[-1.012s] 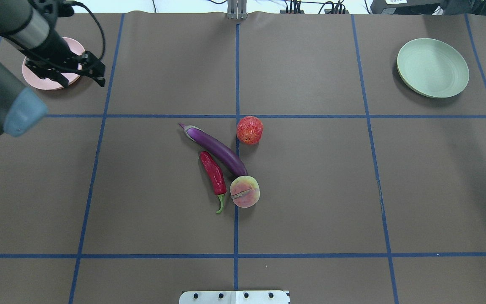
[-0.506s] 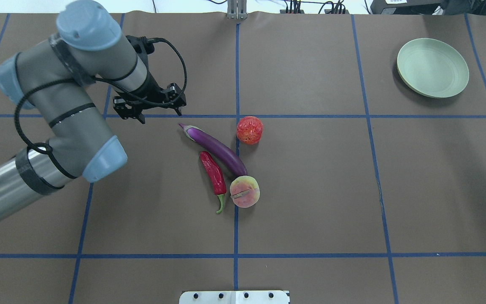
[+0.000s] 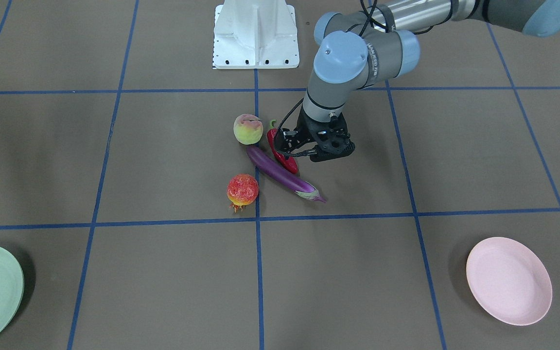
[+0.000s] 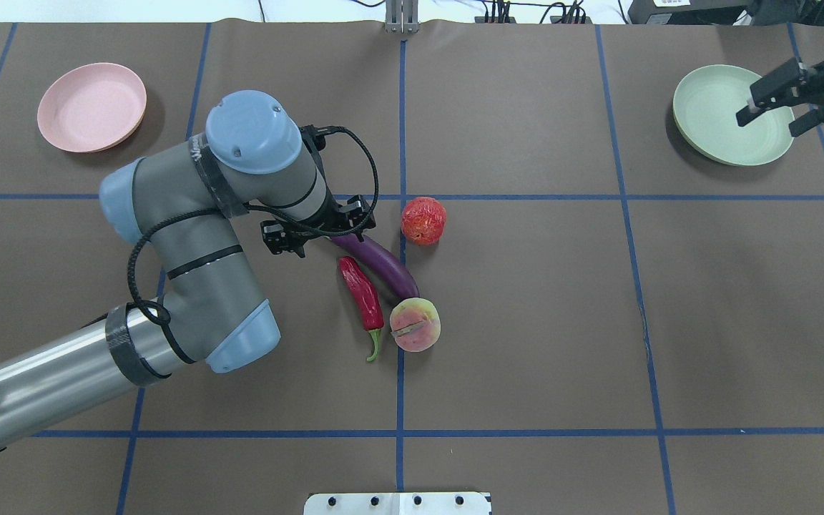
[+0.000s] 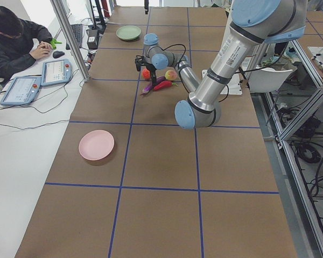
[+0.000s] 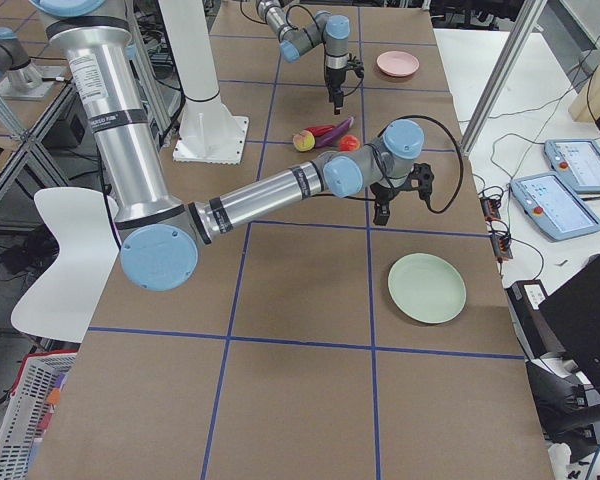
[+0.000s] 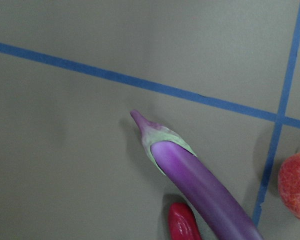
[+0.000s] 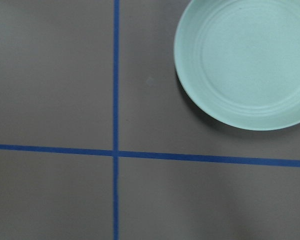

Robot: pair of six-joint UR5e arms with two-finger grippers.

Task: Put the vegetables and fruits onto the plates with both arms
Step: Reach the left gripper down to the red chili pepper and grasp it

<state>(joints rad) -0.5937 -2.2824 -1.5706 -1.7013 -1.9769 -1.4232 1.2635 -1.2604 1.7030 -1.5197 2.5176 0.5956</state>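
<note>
Overhead exterior — two plates [image 4: 91, 107] [image 4: 712, 114], two fruits [image 4: 423, 221] [image 4: 415, 325], two vegetables [image 4: 380, 265] [image 4: 362, 293]

Bright, even light; soft shadow beside pink plate [image 4: 91, 107].

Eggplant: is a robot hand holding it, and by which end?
Nothing is held. The left gripper hangs open above the eggplant's cap end. The right gripper is open and empty beside the green plate.

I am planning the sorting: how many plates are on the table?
2. In the overhead view, the pink plate lies at the far left and the green plate at the far right. Both are empty, and none seems hidden.
</note>
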